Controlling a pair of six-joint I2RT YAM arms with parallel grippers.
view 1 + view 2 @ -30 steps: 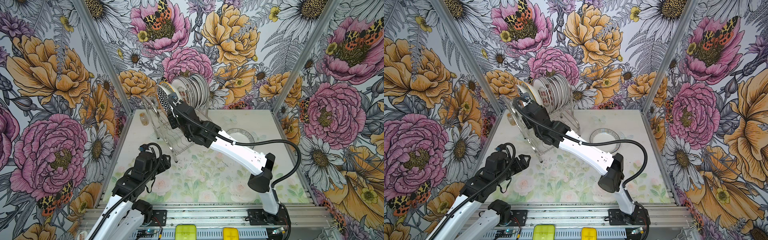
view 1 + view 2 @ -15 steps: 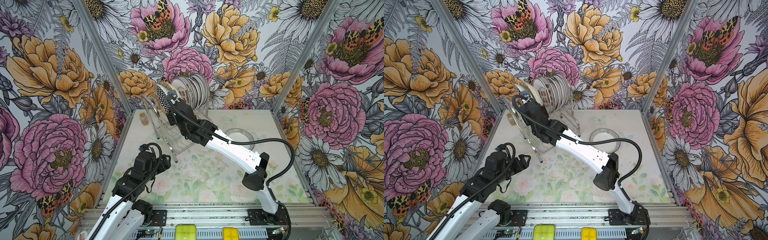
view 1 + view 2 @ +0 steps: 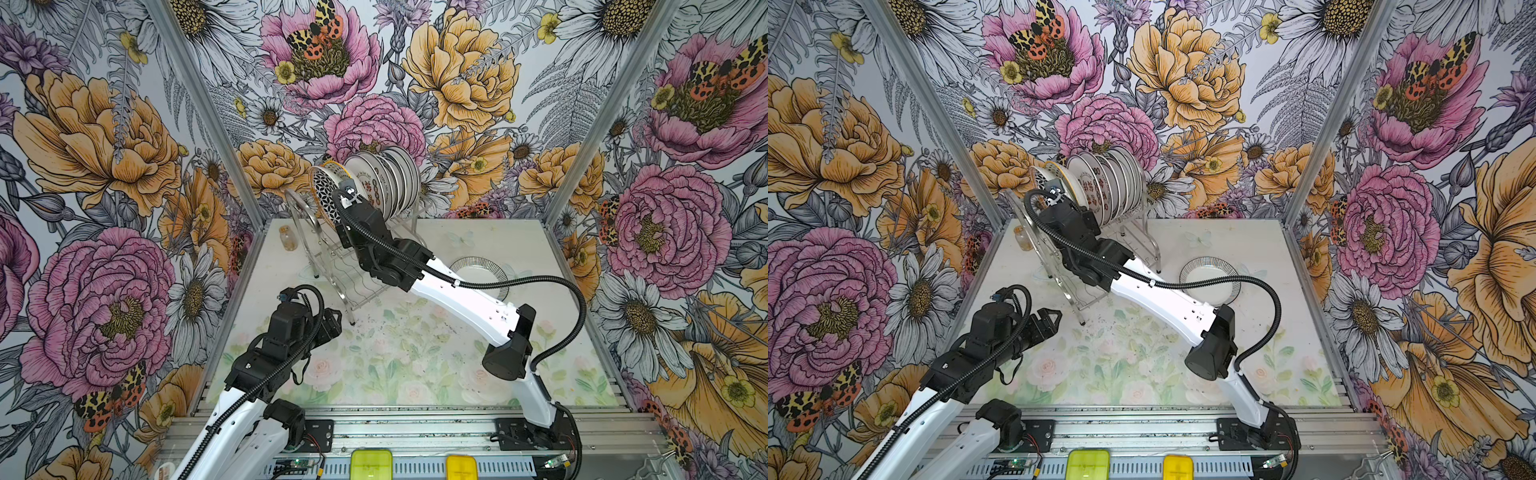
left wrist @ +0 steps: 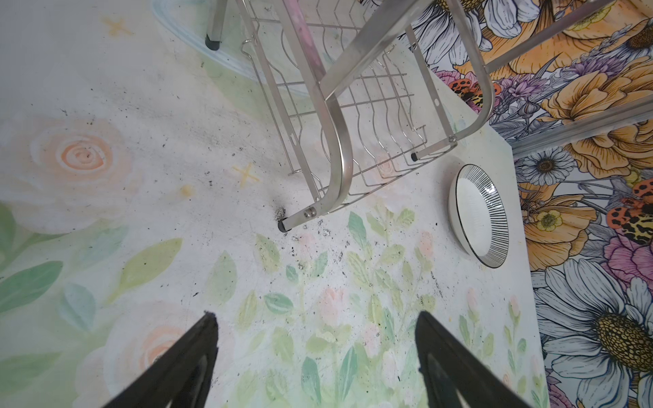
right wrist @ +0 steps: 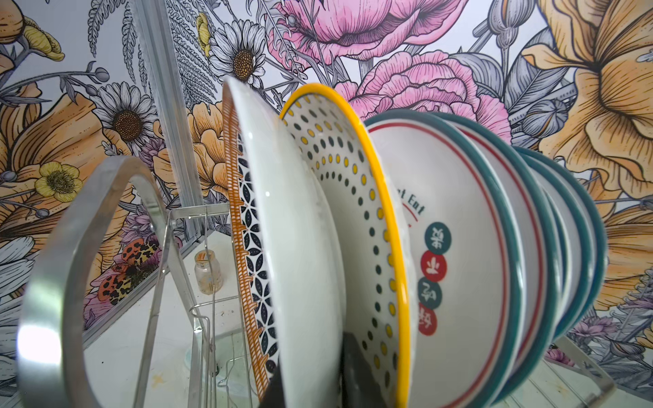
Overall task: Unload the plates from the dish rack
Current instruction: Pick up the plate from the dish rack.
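Floral-walled cell, flower-printed desk: right gripper has just clamped down.
Its jaws narrowed over the last second and now pinch the white ceramic plate with orange rim and dark lattice, upright in the shiny steel wire dish rack; lifting it out looks next. Left gripper hangs wide open, empty.

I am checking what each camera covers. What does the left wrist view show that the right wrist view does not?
Only left wrist: a striped plate lying flat on the table, and the open left pincer. Only right wrist: plates standing in a row, the right pincer shut on the geometric plate, a small jar. Both: the dish rack, the table.
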